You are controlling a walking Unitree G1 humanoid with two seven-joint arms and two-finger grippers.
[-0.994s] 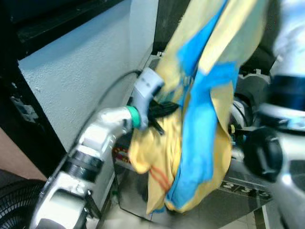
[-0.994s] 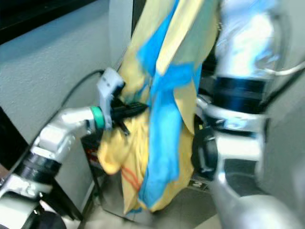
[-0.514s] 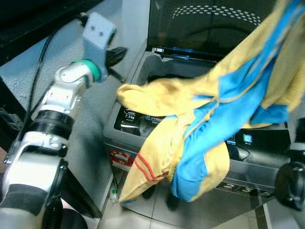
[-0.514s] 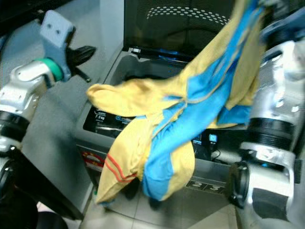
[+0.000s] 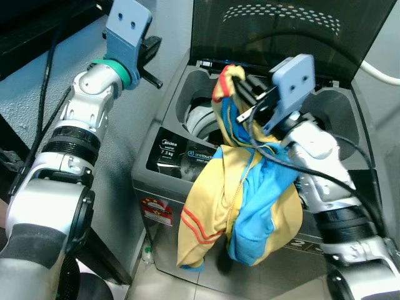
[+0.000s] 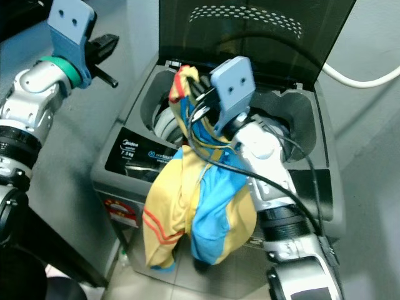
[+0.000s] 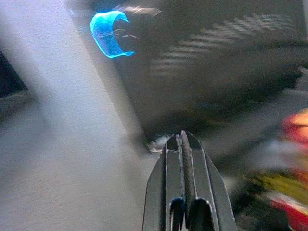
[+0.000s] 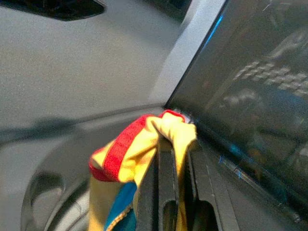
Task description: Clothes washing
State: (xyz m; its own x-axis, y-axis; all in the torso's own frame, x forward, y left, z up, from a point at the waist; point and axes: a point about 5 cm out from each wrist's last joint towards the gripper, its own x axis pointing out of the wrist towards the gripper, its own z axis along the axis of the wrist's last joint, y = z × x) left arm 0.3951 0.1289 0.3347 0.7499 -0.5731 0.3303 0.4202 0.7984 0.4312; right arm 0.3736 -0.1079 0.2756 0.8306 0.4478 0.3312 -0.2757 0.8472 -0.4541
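The right gripper (image 5: 240,94), at upper centre of the left eye view, is clamped on the red-trimmed edge of a yellow and blue garment (image 5: 240,206) and holds that edge above the open drum (image 5: 200,119) of the top-loading washing machine (image 5: 159,181), lid (image 5: 281,28) raised behind, while most of the cloth hangs over the front panel at lower centre. The left gripper (image 5: 150,59), fingers pressed together on nothing, is raised at the upper left beside the wall (image 5: 37,87). The step looks like loading the garment; next, I judge, the held edge must be lowered into the drum and let go, and the trailing cloth then gathered in so it doesn't slide to the floor.
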